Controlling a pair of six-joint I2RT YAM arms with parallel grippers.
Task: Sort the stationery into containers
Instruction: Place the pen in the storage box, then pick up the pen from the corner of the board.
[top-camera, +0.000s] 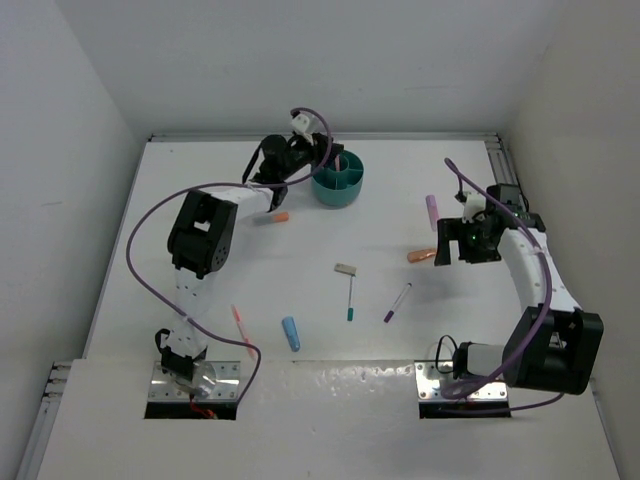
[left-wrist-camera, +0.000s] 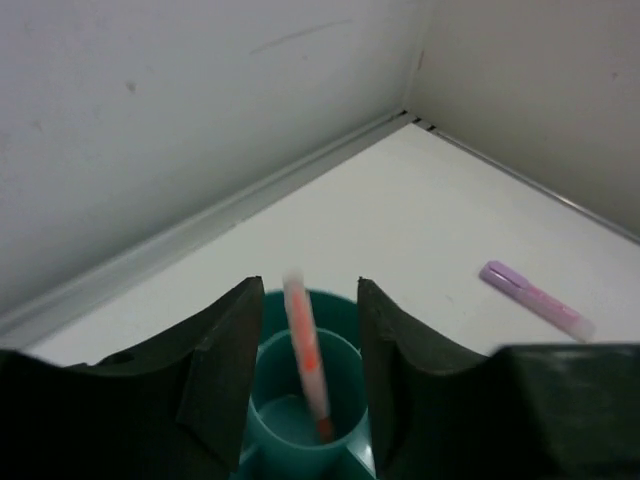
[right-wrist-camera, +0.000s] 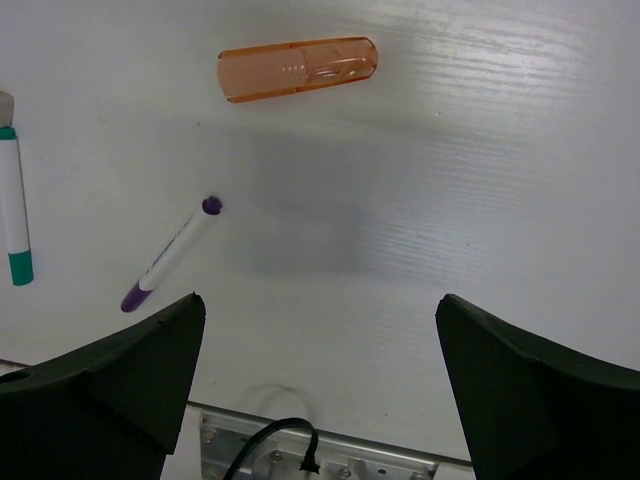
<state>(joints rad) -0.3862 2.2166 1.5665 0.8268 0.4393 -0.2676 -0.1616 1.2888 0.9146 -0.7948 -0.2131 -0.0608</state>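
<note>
Left tool (left-wrist-camera: 310, 300): fingers apart, right above the teal cup (top-camera: 336, 193), clamped on nothing.
Red pen (left-wrist-camera: 305, 350): upright and blurred between my fingers, touching neither, tip down in the cup's middle well.
Step, as I judge it: letting the pen go.
Doing it well: I'd lift straight up with fingers apart, so I neither brush the pen nor tip the cup.
Right tool (right-wrist-camera: 318, 310): wide apart, empty, over the tabletop (right-wrist-camera: 450, 200) near an orange tube (right-wrist-camera: 297, 68) and a purple-tipped pen (right-wrist-camera: 170, 255).
</note>
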